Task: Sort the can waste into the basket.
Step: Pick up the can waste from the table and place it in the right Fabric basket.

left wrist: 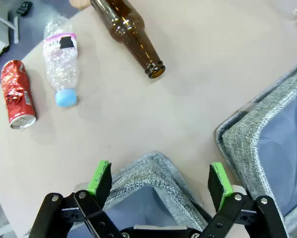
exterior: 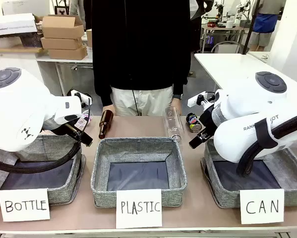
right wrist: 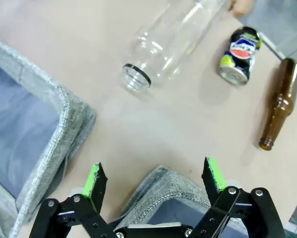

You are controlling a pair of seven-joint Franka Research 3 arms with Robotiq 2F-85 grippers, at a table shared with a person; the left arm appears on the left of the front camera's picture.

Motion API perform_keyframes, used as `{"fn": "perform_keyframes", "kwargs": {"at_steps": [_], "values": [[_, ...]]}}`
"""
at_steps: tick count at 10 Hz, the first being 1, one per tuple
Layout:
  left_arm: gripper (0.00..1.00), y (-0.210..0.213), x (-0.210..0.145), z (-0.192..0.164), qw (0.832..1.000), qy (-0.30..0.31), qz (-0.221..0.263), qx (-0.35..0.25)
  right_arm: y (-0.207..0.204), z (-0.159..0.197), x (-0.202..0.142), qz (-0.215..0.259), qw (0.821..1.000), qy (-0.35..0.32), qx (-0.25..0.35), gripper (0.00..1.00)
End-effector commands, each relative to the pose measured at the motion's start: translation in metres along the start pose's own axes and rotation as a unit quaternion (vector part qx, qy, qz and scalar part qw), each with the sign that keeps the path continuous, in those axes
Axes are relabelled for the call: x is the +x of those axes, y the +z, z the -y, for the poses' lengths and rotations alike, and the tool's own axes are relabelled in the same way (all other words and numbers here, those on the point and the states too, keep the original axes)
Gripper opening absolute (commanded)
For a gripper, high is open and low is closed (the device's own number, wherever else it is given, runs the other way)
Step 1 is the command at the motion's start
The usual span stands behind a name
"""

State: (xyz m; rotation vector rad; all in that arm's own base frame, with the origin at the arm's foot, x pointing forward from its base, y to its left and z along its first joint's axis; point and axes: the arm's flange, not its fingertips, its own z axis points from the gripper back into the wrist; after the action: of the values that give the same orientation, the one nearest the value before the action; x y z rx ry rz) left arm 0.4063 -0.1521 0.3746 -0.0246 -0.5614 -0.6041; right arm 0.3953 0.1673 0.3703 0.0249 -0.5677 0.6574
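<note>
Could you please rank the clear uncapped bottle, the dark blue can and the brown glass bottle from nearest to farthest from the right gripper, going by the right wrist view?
Measured from the open right gripper:
1. Clear uncapped bottle, its open mouth pointing back toward the fingers, just left of centre.
2. Dark blue can, upper right, beside the clear bottle.
3. Brown glass bottle, far right; its mouth end comes close, so ranks 2 and 3 are nearly tied.

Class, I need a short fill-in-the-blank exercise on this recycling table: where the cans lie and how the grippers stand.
1. The crumpled red metal can lies on the ____, beside the clear plastic bottle with a blue cap.
2. The dark blue metal can lies ____ the grey fabric basket carded "CAN".
3. The left gripper and right gripper are both ____.

Missing words: table; outside; open
</note>
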Motion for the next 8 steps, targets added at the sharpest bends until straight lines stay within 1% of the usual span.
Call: {"fn": "perform_keyframes", "kwargs": {"at_steps": [1, 8], "values": [[1.00, 0.0000, 0.0000, 0.0000, 1.000, 0.000, 0.000, 0.000, 0.0001, 0.0000, 0.0001, 0.000, 1.000, 0.000, 0.000, 1.00], [1.00, 0.0000, 0.0000, 0.0000, 1.000, 0.000, 0.000, 0.000, 0.0001, 0.0000, 0.0001, 0.000, 1.000, 0.000, 0.000, 1.00]]}}
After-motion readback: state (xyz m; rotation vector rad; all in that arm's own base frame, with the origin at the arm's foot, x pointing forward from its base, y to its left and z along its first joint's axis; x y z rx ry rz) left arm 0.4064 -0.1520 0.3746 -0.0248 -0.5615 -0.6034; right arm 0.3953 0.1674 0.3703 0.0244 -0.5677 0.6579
